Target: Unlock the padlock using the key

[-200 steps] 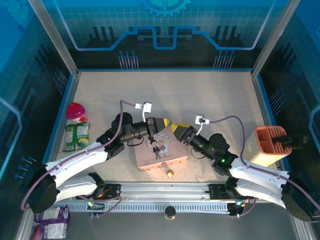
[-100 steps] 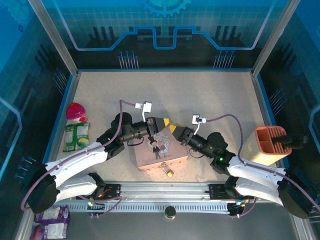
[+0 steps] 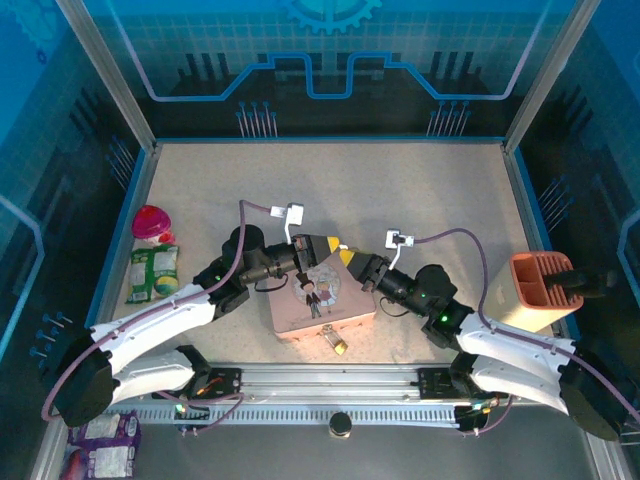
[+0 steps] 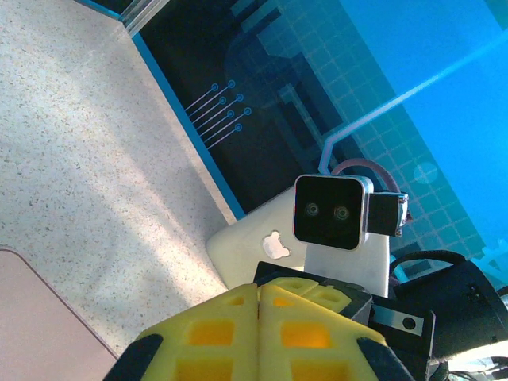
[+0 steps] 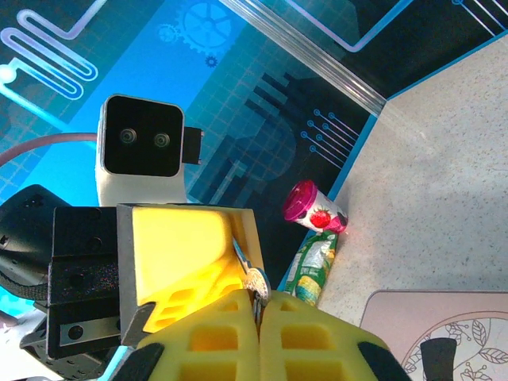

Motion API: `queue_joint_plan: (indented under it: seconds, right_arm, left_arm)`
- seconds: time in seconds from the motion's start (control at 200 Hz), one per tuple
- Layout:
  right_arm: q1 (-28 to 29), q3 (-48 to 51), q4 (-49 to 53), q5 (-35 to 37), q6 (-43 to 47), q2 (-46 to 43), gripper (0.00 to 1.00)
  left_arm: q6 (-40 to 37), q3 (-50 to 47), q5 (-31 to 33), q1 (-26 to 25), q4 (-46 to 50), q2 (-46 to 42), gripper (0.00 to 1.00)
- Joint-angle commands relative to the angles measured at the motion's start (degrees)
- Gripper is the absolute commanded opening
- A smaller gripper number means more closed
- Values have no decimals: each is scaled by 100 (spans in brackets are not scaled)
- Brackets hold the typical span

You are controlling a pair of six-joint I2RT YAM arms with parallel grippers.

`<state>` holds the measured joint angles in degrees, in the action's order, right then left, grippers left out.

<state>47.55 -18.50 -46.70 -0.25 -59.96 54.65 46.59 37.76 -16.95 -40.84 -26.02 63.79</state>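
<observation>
The key (image 5: 255,281) is a tiny silvery piece whose round head pokes out between the two grippers' tips. My left gripper (image 3: 327,243) and right gripper (image 3: 346,257) meet tip to tip above the pink tin (image 3: 300,318). In the right wrist view my right gripper (image 5: 259,300) is shut on the key's lower part. The thin blade runs up into the seam of the left gripper's yellow fingers (image 5: 182,254). In the left wrist view the left gripper (image 4: 259,290) is shut, with the key hidden. The brass padlock (image 3: 336,343) lies on the table just in front of the tin.
A pink-lidded cup (image 3: 151,221) and a green snack bag (image 3: 153,272) lie at the table's left edge. An orange holder (image 3: 540,290) stands at the right edge. The tin sits between both arms, near the front rail.
My right gripper has shut on the key. The left arm, tin and padlock have stayed put.
</observation>
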Motion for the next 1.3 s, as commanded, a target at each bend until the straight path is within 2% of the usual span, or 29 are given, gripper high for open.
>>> queue_joint_plan:
  seconds: [0.0,0.115,0.215,0.315,0.445,0.555,0.605,0.79,0.911,1.011,1.296]
  right_arm:
    - [-60,-248,188,99,134,-168,0]
    - [-52,-331,599,186,223,-290,0]
    - [-53,-439,1308,333,410,-542,0]
    - [-48,-582,2409,686,662,-930,0]
    - [-54,-644,3571,1124,871,-1448,0]
    - [-58,-619,4150,1360,1044,-1756,0]
    - [-54,-624,4374,1449,1107,-1840,0]
    - [-62,-720,5033,1752,1262,-2021,0]
    - [-118,-760,5402,1907,1303,-2219,0]
    - [-197,-730,5628,1975,1292,-2441,0]
    - [-354,-586,5936,1890,1132,-2900,0]
  left_arm:
    - [-77,12,-39,3,-59,-7,0]
    - [-207,116,72,-1,257,-49,14]
    - [-544,328,414,7,1129,-201,33]
    - [-932,569,934,55,2268,-418,42]
    - [-1660,1029,1188,103,3763,-598,50]
    - [-2066,1545,1537,70,5193,-642,53]
    - [-2220,1786,1779,-110,5834,-599,53]
    - [-2481,2211,3113,-1638,7287,-258,60]
    - [-2404,2278,3598,-2416,7785,55,60]
    - [-2463,2372,3829,-2855,8052,443,61]
    - [-2835,2338,3767,-3044,8011,1126,65]
